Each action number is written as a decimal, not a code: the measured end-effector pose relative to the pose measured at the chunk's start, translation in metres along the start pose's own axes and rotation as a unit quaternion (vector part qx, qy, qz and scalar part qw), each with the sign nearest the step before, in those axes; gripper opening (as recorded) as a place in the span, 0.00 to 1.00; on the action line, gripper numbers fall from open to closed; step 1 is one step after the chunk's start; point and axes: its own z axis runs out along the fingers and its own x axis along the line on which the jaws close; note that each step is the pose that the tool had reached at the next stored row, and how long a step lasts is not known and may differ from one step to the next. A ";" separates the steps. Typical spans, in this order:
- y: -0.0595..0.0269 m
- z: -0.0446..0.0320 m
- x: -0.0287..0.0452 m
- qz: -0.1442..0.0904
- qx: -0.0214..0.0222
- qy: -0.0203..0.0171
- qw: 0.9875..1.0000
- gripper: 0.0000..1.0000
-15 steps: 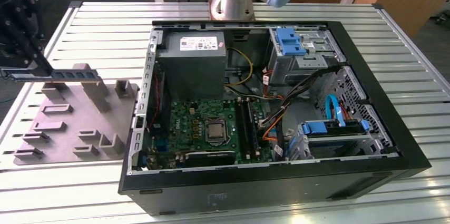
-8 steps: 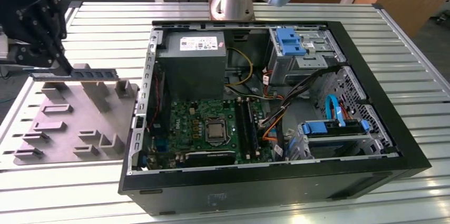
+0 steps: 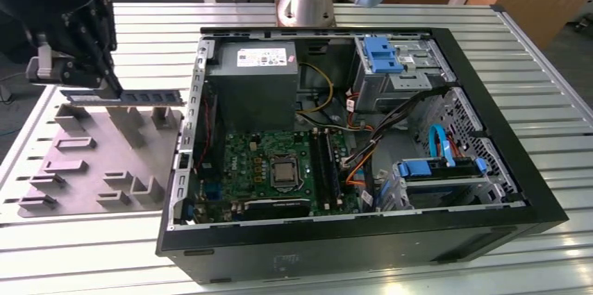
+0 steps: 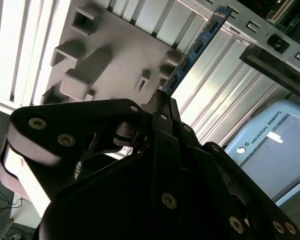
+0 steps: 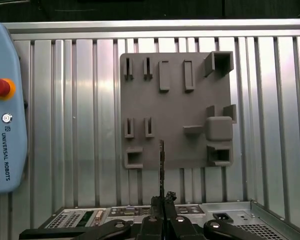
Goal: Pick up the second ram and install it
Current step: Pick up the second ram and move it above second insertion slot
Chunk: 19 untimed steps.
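The second ram (image 3: pixel 130 98), a thin blue stick with black chips, hangs level above the grey plastic tray (image 3: pixel 83 170) at the exterior view's left. My gripper (image 3: pixel 110 88) is shut on it near its middle. In both wrist views the ram shows, edge-on in the first and with its chips in sight in the second, reaching out from the closed fingertips: second ram (image 4: pixel 195 50) from gripper (image 4: pixel 162 102), and second ram (image 5: pixel 161 160) from gripper (image 5: pixel 163 197). It is lifted off the tray (image 5: pixel 180 105) and touches none of the posts. The long black motherboard slots (image 3: pixel 324 164) lie inside the open computer case (image 3: pixel 199 121).
The open case holds a power supply (image 3: pixel 250 83), drive cages (image 3: pixel 407 62) and loose cables. Upright posts stand on the tray (image 4: pixel 120 55). A teach pendant (image 5: pixel 5 110) lies on the slatted metal table (image 3: pixel 121 31). The arm's base (image 3: pixel 306 3) stands behind the case.
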 end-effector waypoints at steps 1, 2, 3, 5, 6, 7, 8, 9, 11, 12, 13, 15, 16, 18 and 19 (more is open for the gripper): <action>-0.0035 -0.0001 -0.0002 0.000 0.000 0.000 1.000 0.13; -0.0070 -0.0003 -0.0003 0.000 0.000 0.000 1.000 0.13; -0.0108 -0.0005 -0.0005 0.000 0.000 0.000 1.000 0.13; -0.0180 -0.0008 -0.0008 0.000 0.000 0.000 1.000 0.13; -0.0217 -0.0010 -0.0010 0.000 0.000 0.000 1.000 0.13; -0.0253 -0.0012 -0.0012 0.000 0.000 0.000 1.000 0.13; -0.0291 -0.0013 -0.0013 0.000 0.000 0.000 1.000 0.13; -0.0332 -0.0014 -0.0015 0.000 0.000 0.000 1.000 0.13; -0.0411 -0.0019 -0.0019 0.000 0.000 0.000 1.000 0.13; -0.0452 -0.0021 -0.0021 0.000 0.000 0.000 1.000 0.13; -0.0495 -0.0023 -0.0023 0.000 0.000 0.000 1.000 0.13; -0.0586 -0.0027 -0.0027 0.000 0.000 0.000 1.000 0.13; -0.0630 -0.0029 -0.0029 0.000 0.000 0.000 1.000 0.13; -0.0720 -0.0033 -0.0033 0.000 0.000 0.000 1.000 0.13; -0.0765 -0.0036 -0.0036 0.000 0.000 0.000 1.000 0.13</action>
